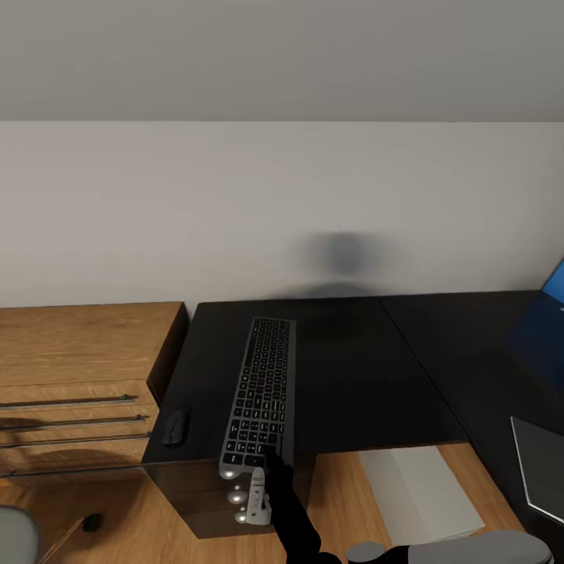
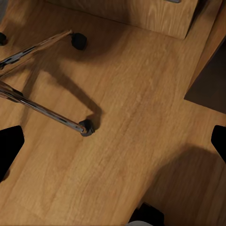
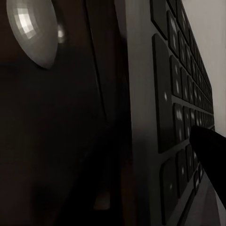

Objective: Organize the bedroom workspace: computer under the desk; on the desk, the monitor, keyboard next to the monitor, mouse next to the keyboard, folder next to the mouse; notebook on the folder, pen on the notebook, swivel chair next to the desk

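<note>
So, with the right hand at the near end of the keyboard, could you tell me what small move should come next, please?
Probably slide the keyboard farther onto the desk: its near end overhangs the front edge, where the right hand meets it.

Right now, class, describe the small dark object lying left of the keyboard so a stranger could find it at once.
Start at the long black desk against the pale wall, beside the light wooden dresser. On its left wing lies a slim black keyboard with pale lettering, running front to back. Left of it, near the front corner, sits the small black rounded mouse: palm-sized, keyless and domed.
</note>
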